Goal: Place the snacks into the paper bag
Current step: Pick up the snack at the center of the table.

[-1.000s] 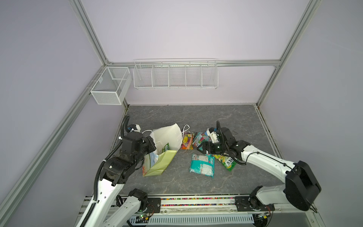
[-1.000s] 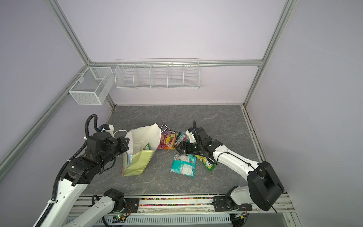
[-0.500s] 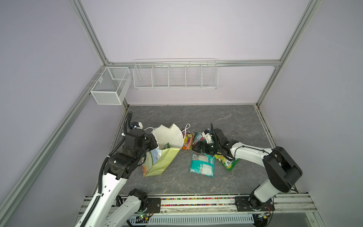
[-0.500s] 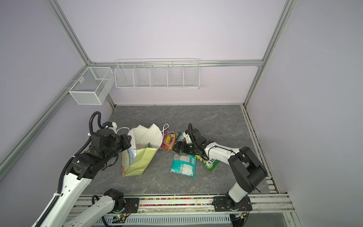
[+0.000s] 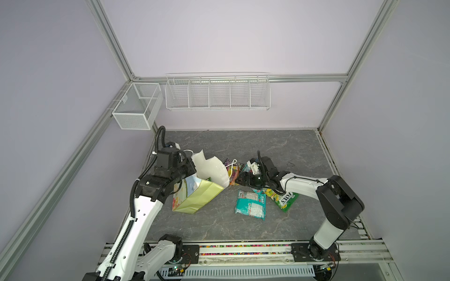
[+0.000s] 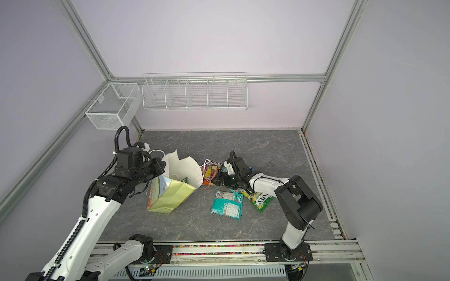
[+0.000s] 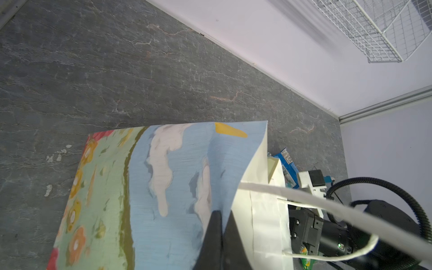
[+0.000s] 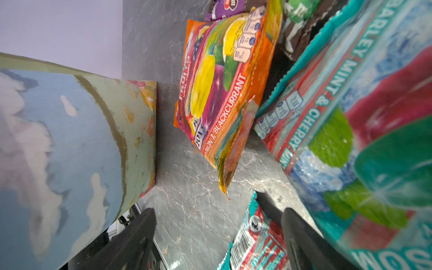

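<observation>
With my left gripper pinching the rim of the paper bag, and my right gripper spread and empty just beside the bag, I judge little is done: a green wrapper shows inside, while the orange packet, teal packet and yellow-green packet lie outside it.

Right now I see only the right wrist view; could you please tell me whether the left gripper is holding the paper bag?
Observer: Yes, the left gripper is shut on the printed rim of the paper bag.
Operator: Is its mouth open?
Observer: Yes, in both top views it gapes, white inside showing.
Operator: Any snack I cannot see?
Observer: A yellow-green FOX'S packet lies partly beneath the right arm, beside the teal packet.
</observation>
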